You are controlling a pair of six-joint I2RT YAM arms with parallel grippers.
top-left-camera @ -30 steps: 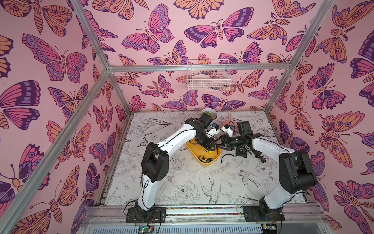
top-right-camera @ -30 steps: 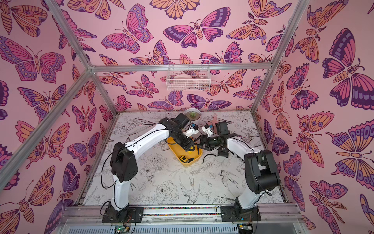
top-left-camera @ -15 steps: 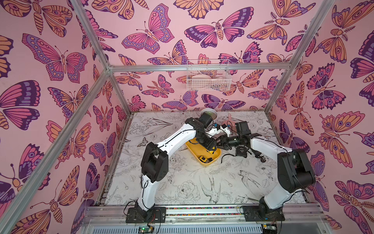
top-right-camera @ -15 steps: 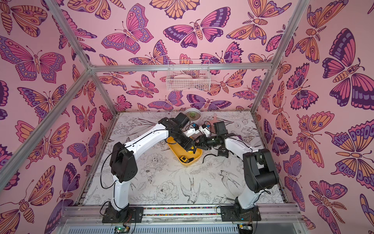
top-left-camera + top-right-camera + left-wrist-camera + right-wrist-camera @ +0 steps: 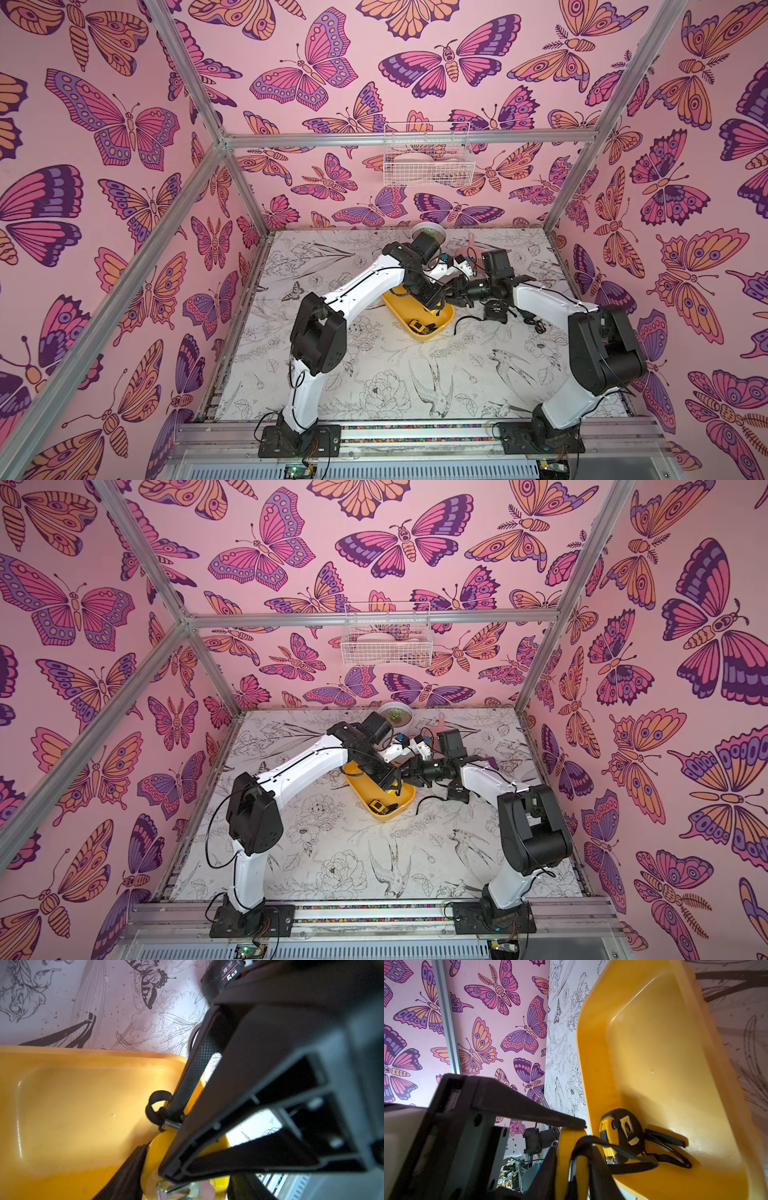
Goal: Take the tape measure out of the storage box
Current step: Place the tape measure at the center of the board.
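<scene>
The tape measure (image 5: 620, 1136) lies clip side showing in the storage box (image 5: 664, 1053), just inside the rim, with the right end effector (image 5: 571, 1142) clamped on a second one above the box. Its strap trails away from those tips. The left end effector (image 5: 172, 1147) stands parted around that second one. Beyond, the box floor is bare, with open worktop (image 5: 374, 374) around it.

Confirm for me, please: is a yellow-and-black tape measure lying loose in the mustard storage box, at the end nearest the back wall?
Not quite. The loose tape measure does lie in the storage box, but at the opposite, near end, not the end by the back wall. Both top views show this.
</scene>
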